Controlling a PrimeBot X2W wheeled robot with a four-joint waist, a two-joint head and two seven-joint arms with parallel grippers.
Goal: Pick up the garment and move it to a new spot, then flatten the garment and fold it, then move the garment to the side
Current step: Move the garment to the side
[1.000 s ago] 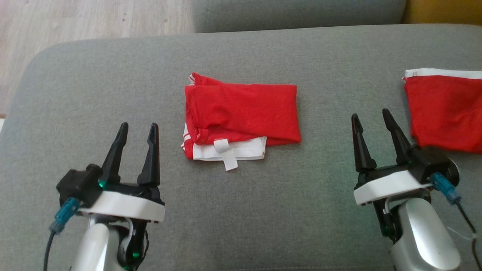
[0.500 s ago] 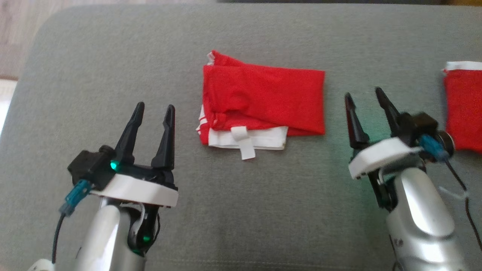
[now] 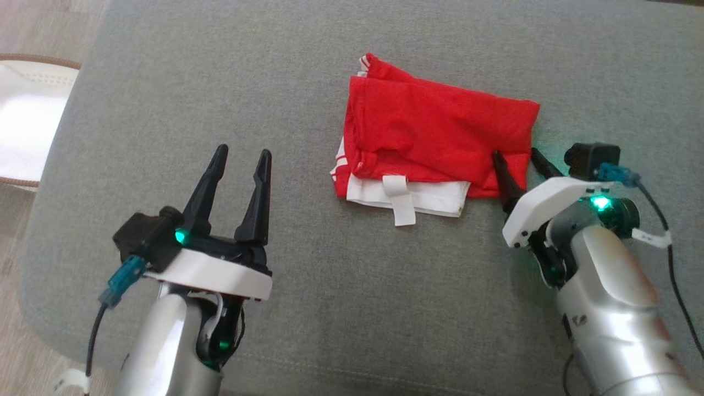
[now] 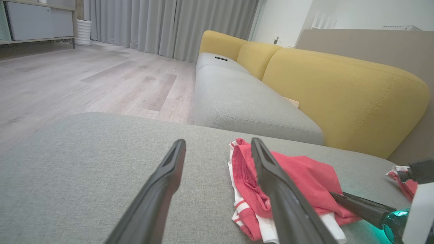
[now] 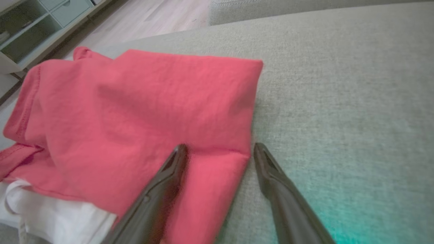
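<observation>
The folded red garment (image 3: 440, 132) is seen lying on the grey cushion (image 3: 330, 308), ahead of the robot and somewhat towards its right. Its long axis is laid across the head view from left to right, the right end tilted slightly nearer the robot. A white band with a loose white tab (image 3: 400, 203) is shown along the near edge.

The right hand (image 3: 515, 154) is placed at the garment's right short end, by the near corner. Its fingers are spread. In the right wrist view the right hand (image 5: 220, 146) is seen astride the cloth's edge: one finger is held over the red fabric (image 5: 135, 101), the other just beside the edge over bare cushion. Whether the cloth is touched cannot be told, and nothing is pinched.

The left hand (image 3: 243, 149) is also spread and holds nothing. It is kept well apart from the garment, off its left end and nearer the robot. In the left wrist view the cloth (image 4: 305, 176) is seen ahead and to the right of the left hand's fingers (image 4: 217, 141).

Since the garment already appears folded, the move to the side is judged to be the step in hand. The right arm is clearly the nearer, and the grip would be taken on the right end, across the long axis.
</observation>
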